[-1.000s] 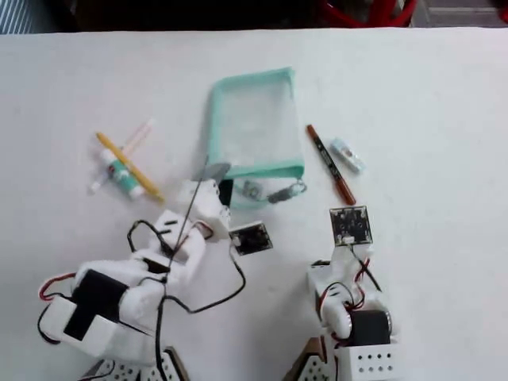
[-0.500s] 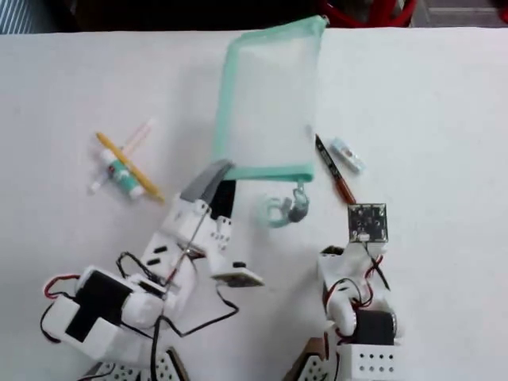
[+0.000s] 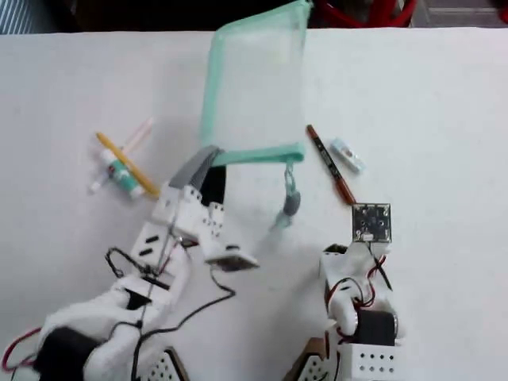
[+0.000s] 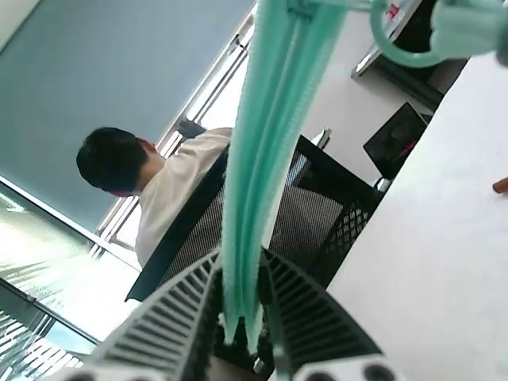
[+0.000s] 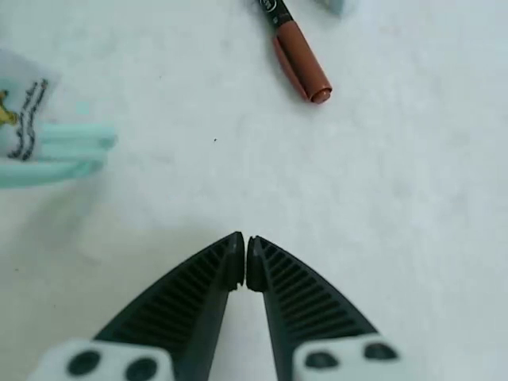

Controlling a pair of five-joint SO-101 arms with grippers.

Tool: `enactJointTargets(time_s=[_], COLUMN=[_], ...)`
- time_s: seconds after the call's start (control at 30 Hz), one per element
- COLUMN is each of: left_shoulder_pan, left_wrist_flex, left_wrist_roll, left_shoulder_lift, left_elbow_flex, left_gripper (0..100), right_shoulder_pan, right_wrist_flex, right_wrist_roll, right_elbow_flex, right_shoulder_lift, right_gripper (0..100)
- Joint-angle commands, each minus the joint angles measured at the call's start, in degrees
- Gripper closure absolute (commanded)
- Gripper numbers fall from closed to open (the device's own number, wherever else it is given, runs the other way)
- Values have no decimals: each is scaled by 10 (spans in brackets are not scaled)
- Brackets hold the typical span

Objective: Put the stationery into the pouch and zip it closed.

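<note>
Mint pouch (image 3: 254, 79) corner clamped in the left gripper (image 3: 208, 163) — right gripper (image 5: 245, 266) clenched, empty

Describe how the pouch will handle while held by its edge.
Probably floppy: the pouch is thin, see-through, pinched at one corner by the left gripper, so it may sag or swing. Likely light, as it looks empty. Its zipper pull dangles and could sway.
</note>
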Motion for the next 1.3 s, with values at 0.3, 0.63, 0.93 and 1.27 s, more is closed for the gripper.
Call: enactJointTargets(time_s=[0.3,0.63,0.93,1.27], left_shoulder_pan=[-2,67,138,116], left_wrist_flex=[765,1225,1528,1676], left_wrist_roll=[68,207,281,295], left_shoulder_lift=[-463,-428,-128,64], left_elbow_flex=[-201,-544,-936,-1131], left_gripper=[977,977,977,977], right_shoulder_pan=[6,6,6,7], right_wrist_flex=[-7,-7,-7,-6], right_wrist_roll=[6,6,6,6], right_elbow_flex=[4,4,4,4], right_shoulder_lift=[-6,-5,-5,-5], right_gripper=[974,974,974,974])
